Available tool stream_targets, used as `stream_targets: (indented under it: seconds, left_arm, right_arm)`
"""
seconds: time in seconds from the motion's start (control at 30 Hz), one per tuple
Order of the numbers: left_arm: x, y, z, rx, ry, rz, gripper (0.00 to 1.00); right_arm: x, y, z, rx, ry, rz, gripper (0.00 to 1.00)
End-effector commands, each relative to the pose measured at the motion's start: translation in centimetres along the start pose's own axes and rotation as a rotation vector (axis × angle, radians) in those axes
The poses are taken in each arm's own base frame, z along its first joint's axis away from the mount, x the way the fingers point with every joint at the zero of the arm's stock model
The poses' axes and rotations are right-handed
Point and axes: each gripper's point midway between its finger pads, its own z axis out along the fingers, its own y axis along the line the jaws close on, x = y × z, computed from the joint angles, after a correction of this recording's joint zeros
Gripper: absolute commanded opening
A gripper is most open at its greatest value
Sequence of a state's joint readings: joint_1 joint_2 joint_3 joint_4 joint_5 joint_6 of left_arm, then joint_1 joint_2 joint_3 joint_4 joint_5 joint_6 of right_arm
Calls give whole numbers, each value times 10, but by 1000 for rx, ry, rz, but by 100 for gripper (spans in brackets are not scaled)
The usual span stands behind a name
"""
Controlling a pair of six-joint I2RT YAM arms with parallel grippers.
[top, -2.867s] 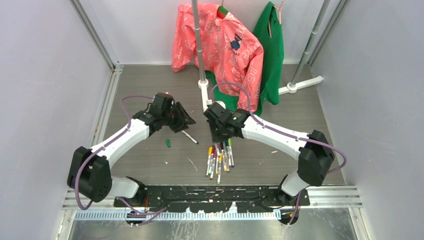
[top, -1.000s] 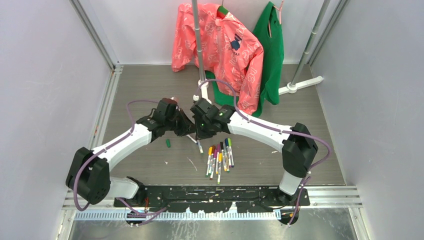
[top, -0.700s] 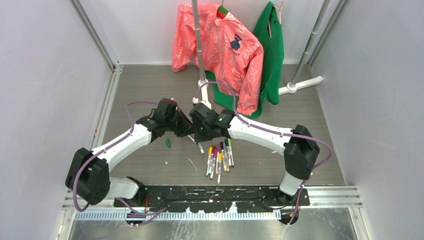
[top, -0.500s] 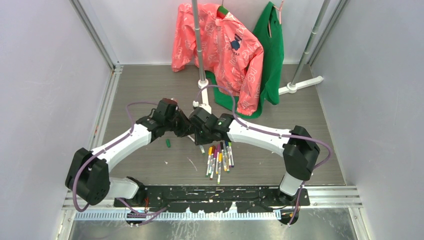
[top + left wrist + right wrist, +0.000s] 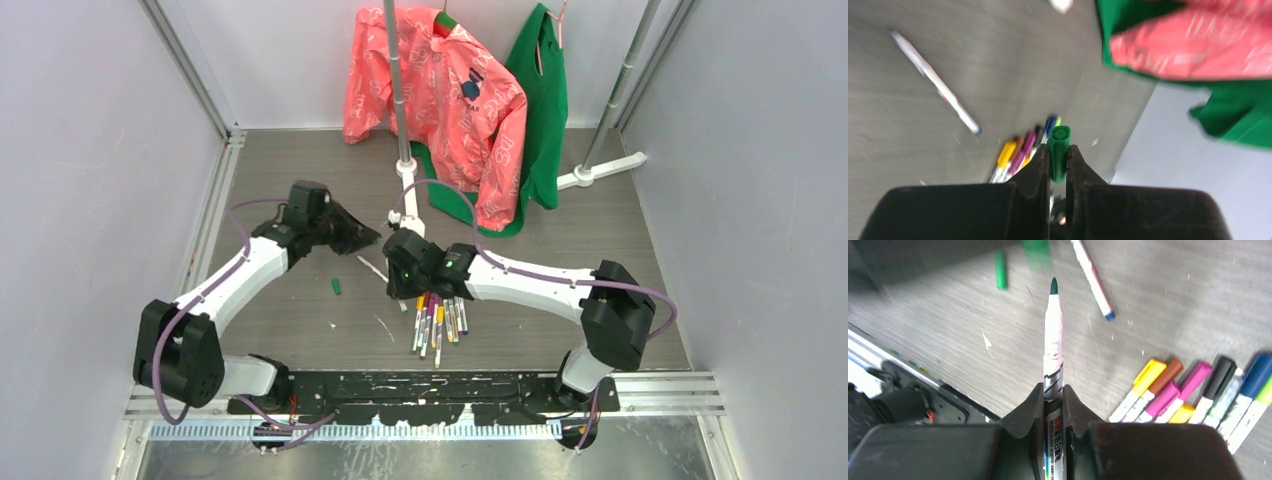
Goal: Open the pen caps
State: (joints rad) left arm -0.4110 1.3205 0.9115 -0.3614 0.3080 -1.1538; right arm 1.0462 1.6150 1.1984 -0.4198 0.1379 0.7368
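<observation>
My left gripper (image 5: 1058,148) is shut on a green pen cap (image 5: 1060,136), held above the table. My right gripper (image 5: 1053,388) is shut on the white barrel of an uncapped pen (image 5: 1053,335) whose green tip points away. In the top view the left gripper (image 5: 366,240) and right gripper (image 5: 397,288) are apart. Several capped pens (image 5: 440,318) lie in a bunch near the right gripper and show in the right wrist view (image 5: 1193,387). Another uncapped pen (image 5: 372,267) and a loose green cap (image 5: 337,286) lie on the table.
A pink garment (image 5: 440,90) and a green garment (image 5: 540,110) hang on a rack at the back. Its white stand foot (image 5: 405,172) and a second foot (image 5: 600,170) rest on the table. Grey walls close both sides.
The two grippers were together at the table's middle; now they are apart. The left has drawn back left with the green cap, the right has moved nearer with the bare-tipped pen.
</observation>
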Motion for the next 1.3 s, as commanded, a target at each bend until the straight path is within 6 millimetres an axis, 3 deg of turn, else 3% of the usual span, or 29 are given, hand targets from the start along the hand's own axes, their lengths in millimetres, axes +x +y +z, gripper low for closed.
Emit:
stream_targets:
  seconds: [0.0, 0.2, 0.3, 0.37, 0.5, 0.63, 0.8, 0.93, 1.17, 1.27]
  left_arm:
    - [-75, -11, -3, 65, -181, -92, 0]
    - [-102, -7, 18, 36, -194, -45, 0]
    - [-102, 3, 27, -7, -176, -21, 0]
    - [-91, 17, 27, -59, -144, -5, 0]
    - [-69, 56, 4, -205, -138, 29, 0]
    - [-66, 82, -29, -337, -190, 120, 0]
    - [-59, 102, -46, -427, -170, 204, 0]
    - [-56, 124, -53, -502, -191, 213, 3]
    - [-49, 152, -50, -569, -197, 182, 23]
    - [-47, 158, -46, -572, -199, 171, 26]
  right_arm:
    - [34, -15, -9, 44, 67, -52, 1]
    - [58, -28, -9, 63, 61, -113, 1]
    - [57, -34, -12, 77, 43, -137, 1]
    - [53, -36, -16, 94, 43, -170, 1]
    - [40, -25, -27, 100, 75, -240, 1]
    - [16, -14, -30, 147, 110, -338, 1]
    - [-7, -3, 1, 179, 166, -394, 2]
    - [-12, -8, 35, 190, 206, -376, 4]
    - [-13, -14, 71, 163, 256, -392, 8]
    - [-16, -20, 83, 183, 267, -408, 9]
